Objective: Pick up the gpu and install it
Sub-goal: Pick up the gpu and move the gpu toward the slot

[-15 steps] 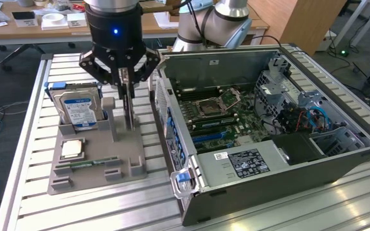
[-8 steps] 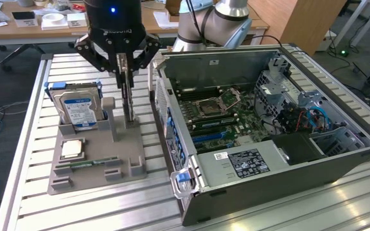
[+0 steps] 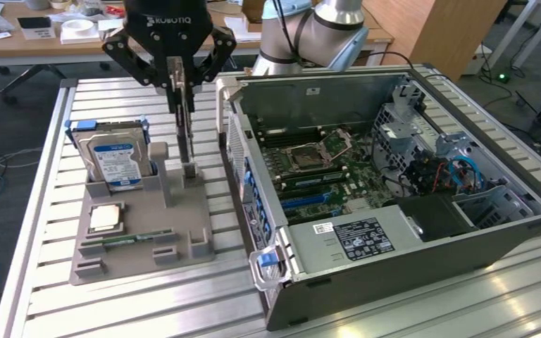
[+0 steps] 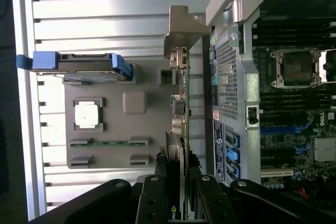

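One gpu, one silver hard drive with a blue-white label, one square processor chip and one green memory stick are set out on a single grey holder tray. The tray lies on the slatted metal table at the left of the exterior view. Just beside it, filling the centre and right, lies one open computer case with its motherboard exposed. One arm comes in from the top centre of the exterior view, and its one gripper points straight down in the upper left. The two fingers are pinched onto the top edge of the gpu – one on each flat face. The card hangs upright and edge-on as a slim dark strip, its lower end at the tray's upright slot post; whether it has cleared the slot cannot be told. It stands between the hard drive and the case wall.
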